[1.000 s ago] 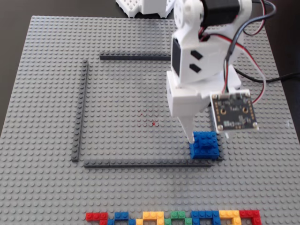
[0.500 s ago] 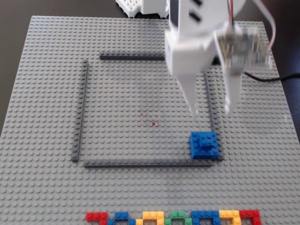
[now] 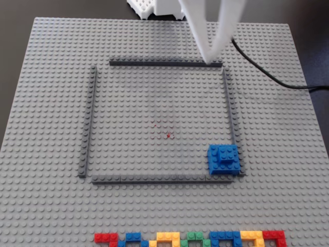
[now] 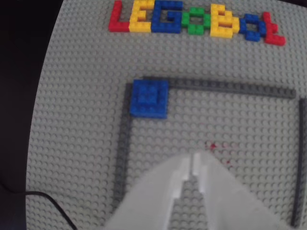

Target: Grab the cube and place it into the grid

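One cube (image 3: 224, 159) concerns you here, and it sits inside the grid (image 3: 87, 128), in the corner of the outline that points toward the near right corner of the tabletop (image 3: 46, 206) in the fixed view, touching or almost touching the two dark strips there. The hand (image 3: 212, 60) is well apart from it, above the far strip of the outline, and it holds nothing. In the wrist view its two fingers stand nearly together with only a thin gap, so I judge it as narrow.

You can expect the cube to be light, stiff and hard, because it is made of plastic bricks. The smooth side walls may slip a little between the fingers, and the studs may be pressed onto the baseplate, so it could resist a straight lift. I think the best hold is on two opposite side walls of the wide lower part, not on the small raised brick on top. The strips beside it leave little room for a finger on two sides.

The fixed view shows you the whole outline and the dark cable (image 3: 267, 72) near the far right edge. The wrist view shows the coloured letter bricks (image 4: 196, 21) fully, and how close the fingers are, which the fixed view does not make clear.
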You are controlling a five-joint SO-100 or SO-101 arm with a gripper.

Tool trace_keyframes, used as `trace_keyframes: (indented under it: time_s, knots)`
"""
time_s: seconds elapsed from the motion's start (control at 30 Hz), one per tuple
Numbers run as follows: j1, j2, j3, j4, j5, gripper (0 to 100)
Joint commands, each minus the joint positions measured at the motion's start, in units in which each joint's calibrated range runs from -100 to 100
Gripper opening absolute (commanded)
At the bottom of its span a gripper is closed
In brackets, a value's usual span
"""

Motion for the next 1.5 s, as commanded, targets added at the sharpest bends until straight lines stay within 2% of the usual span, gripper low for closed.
trace_keyframes:
  time_s: [0.0, 0.23, 0.6, 1.03, 1.47]
  knots:
    - [1.6, -15.1, 7.4, -1.0, 0.1, 0]
    - [3.0, -30.0, 20.7, -2.1, -1.0, 0]
    - [5.6, -47.5, 42.6, -9.6, -0.4, 0]
    - [5.2, -60.8, 64.0, -16.8, -1.0, 0]
    - [5.9, -66.0, 74.0, -15.4, -2.1, 0]
